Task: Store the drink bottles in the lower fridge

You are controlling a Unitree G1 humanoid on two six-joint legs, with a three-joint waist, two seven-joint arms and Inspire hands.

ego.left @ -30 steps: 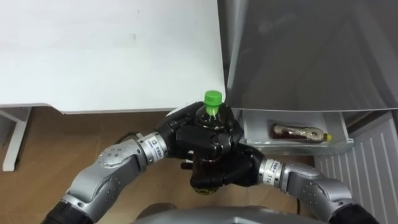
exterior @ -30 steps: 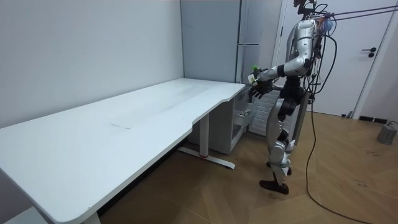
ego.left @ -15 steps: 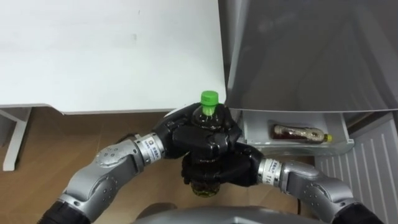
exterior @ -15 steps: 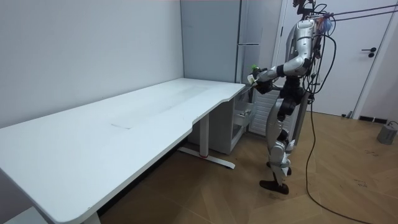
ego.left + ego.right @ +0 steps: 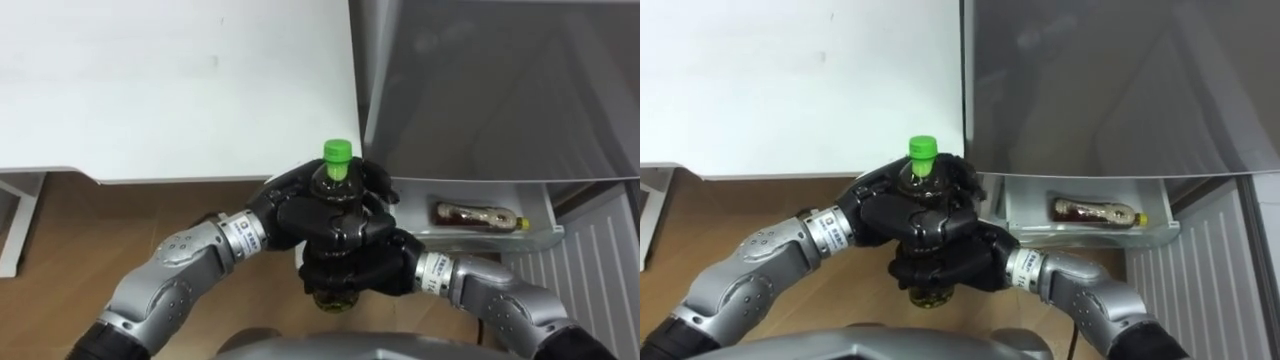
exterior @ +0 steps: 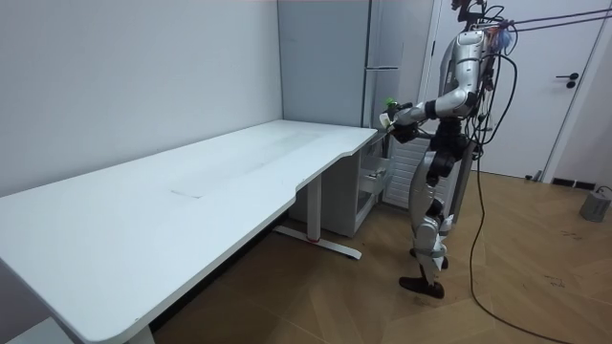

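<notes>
A dark drink bottle with a green cap point(image 5: 338, 153) stands upright in front of my chest, held by both hands. My left hand point(image 5: 298, 215) is curled round its shoulder and upper body. Below it, my right hand point(image 5: 352, 273) wraps the bottle's lower part, whose base peeks out underneath. A second bottle point(image 5: 478, 213), brown with a yellow cap, lies on its side in the open lower fridge drawer point(image 5: 470, 238) to the right. In the room view I stand facing the fridge at the table's end, with the green-capped bottle point(image 6: 390, 102) held out.
The grey fridge front point(image 5: 500, 90) rises just right of the bottle, above the drawer. The white table point(image 5: 170, 80) lies to the left, its edge close to my hands. Wooden floor shows below. A ribbed white panel point(image 5: 600, 260) flanks the drawer's right.
My right hand has curled round the bottle's lower part from beneath. The left hand's fingers have loosened a little but stay round the top. The bottle has risen slightly.
</notes>
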